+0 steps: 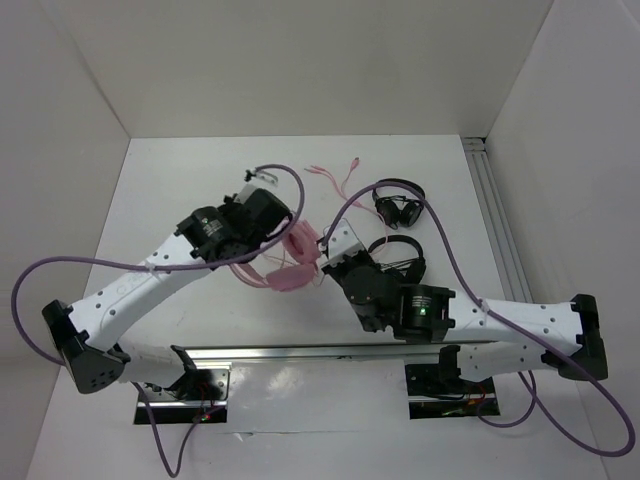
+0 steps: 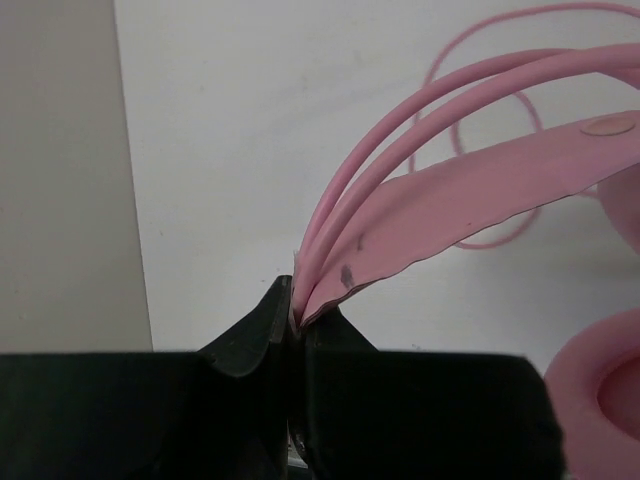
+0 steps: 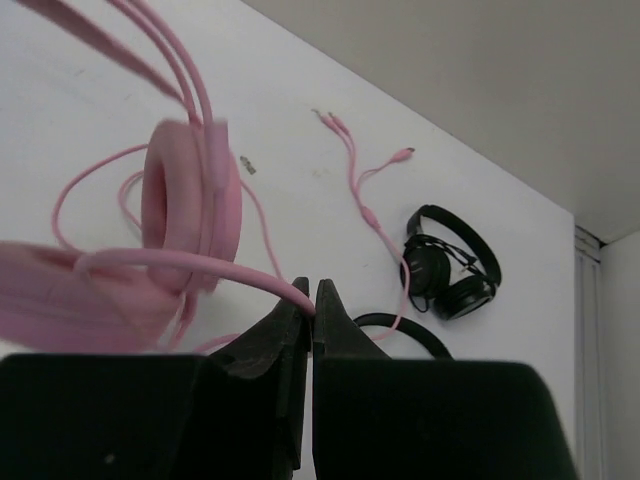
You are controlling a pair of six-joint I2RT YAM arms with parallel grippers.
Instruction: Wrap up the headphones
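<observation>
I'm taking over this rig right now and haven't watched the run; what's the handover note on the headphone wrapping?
Left pincer: shut on the headband of the headphones.
Right pincer: shut on the cable, beside an earcup.
Done: both grips taken; no wraps visible.
Left: the cable trails loose to its plugs, out beyond both arms; wind it around the headphones.
</observation>
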